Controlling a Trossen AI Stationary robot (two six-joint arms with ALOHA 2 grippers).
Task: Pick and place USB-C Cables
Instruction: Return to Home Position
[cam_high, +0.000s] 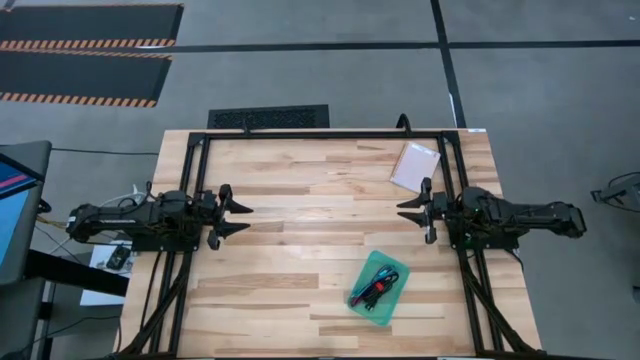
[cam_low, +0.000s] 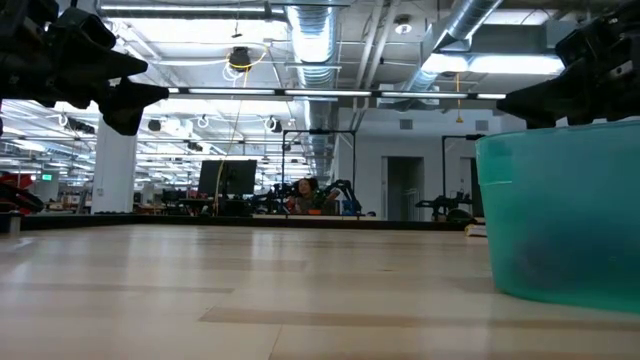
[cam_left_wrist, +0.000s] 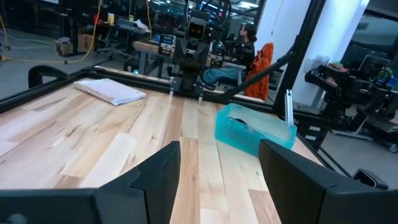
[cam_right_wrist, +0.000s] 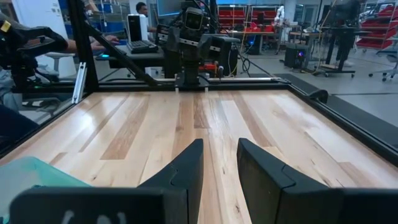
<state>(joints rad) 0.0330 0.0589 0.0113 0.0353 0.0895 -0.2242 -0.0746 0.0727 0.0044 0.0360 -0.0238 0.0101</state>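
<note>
The USB-C cables lie bunched inside the translucent green tray, which stands on the table toward its near right. Dark, red and maroon strands show there, but I cannot separate the bundles. In the left wrist view something dark shows through the tray's wall. My left gripper hovers open over the table's left side, pointing right. My right gripper hovers open over the right side, pointing left, a little farther from the near edge than the tray. Neither touches anything.
A pale pink spiral-bound notebook lies near the far right corner. A black frame borders the table's far and side edges. Bare wood stretches between the two grippers. People sit at desks beyond the table.
</note>
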